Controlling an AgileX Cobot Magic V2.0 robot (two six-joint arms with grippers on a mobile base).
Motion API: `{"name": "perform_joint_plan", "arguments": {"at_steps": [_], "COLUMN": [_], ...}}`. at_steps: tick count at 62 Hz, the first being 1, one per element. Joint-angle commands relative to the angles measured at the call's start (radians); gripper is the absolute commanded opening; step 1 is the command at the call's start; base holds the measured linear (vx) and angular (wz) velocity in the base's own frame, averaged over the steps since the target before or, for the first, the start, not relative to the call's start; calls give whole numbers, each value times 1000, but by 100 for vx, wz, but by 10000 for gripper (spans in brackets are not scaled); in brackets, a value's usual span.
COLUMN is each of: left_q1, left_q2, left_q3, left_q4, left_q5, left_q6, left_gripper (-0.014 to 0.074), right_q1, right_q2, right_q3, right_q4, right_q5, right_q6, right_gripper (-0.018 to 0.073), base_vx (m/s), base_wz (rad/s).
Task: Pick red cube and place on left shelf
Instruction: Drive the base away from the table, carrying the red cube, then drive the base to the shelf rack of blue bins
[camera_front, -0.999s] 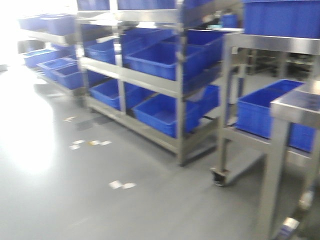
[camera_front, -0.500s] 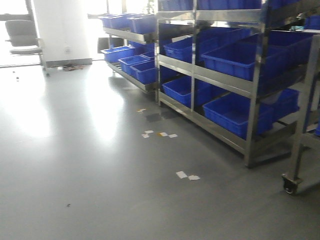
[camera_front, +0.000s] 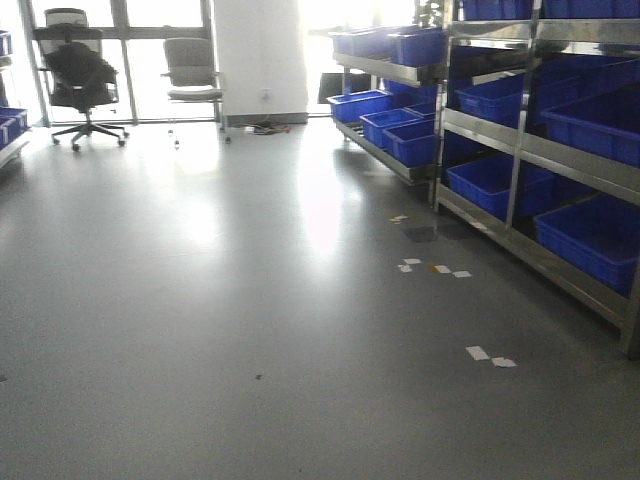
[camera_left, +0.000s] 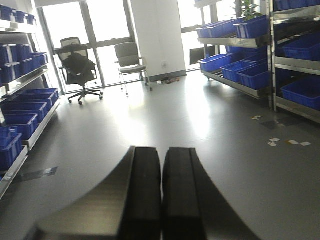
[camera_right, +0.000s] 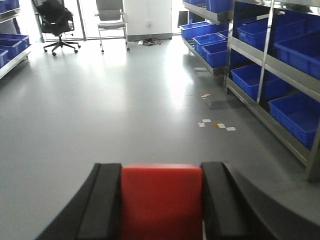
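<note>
One red cube (camera_right: 161, 205) sits squarely between the right gripper (camera_right: 160, 170) fingers (camera_right: 107, 200). Both black pads press its sides, so the jaws are clamped on it and the cube fills the gap. It is held over grey floor (camera_front: 250, 300), well apart from the right shelf (camera_front: 560, 162), which stands at the right edge of the front view. Left gripper (camera_left: 162, 152): jaws nearly shut, a narrow gap between the pads. Shelf tiers carry large blue crates (camera_front: 600, 240); the interiors that show are bare blue plastic. Lower rack (camera_front: 385, 68) beyond it holds smaller blue bins (camera_front: 400, 138), contents cannot be told. More blue tubs (camera_left: 22, 107) line the shelving on the left side of the left wrist view.
</note>
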Motion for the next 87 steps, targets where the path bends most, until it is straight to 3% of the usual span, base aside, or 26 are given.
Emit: {"name": "perform_joint_plan", "arguments": {"at_steps": [1, 45, 87], "left_q1": [-5, -5, -5], "left_q2": [0, 4, 4], "left_q3": [22, 22, 22], "left_q4": [-5, -5, -5], "left_q5": [-90, -90, -90], "left_q6": [1, 1, 1], "left_gripper": [106, 106, 106], "right_q1": [-5, -5, -5], "right_q2": [5, 11, 11], "right_q3": [-29, -29, -29], "right_q4": [-14, -14, -14], "right_q5": [-91, -85, -85], "right_q6": [-6, -6, -6], "right_gripper": [57, 57, 57], "base_vx": [-5, 5, 38], "base_wz": [30, 26, 6]}}
